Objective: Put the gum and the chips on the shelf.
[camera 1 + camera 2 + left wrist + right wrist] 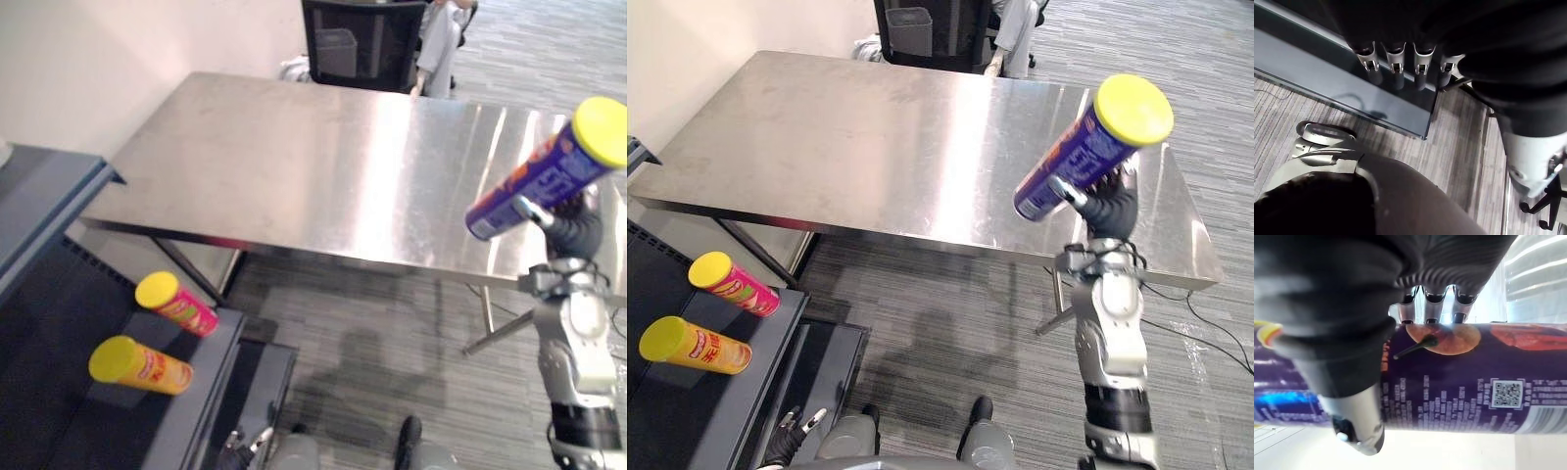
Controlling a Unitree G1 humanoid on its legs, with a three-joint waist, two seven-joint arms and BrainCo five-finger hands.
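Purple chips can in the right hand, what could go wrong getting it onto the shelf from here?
The purple chips can is tilted in the right hand and might slip. The shelf lies on the robot's far left, a long carry. Setting it down could knock over the pink can or orange can standing there.

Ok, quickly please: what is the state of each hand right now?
Left hand: open, holding nothing.
Right hand: closed around the purple chips can, lifted up.
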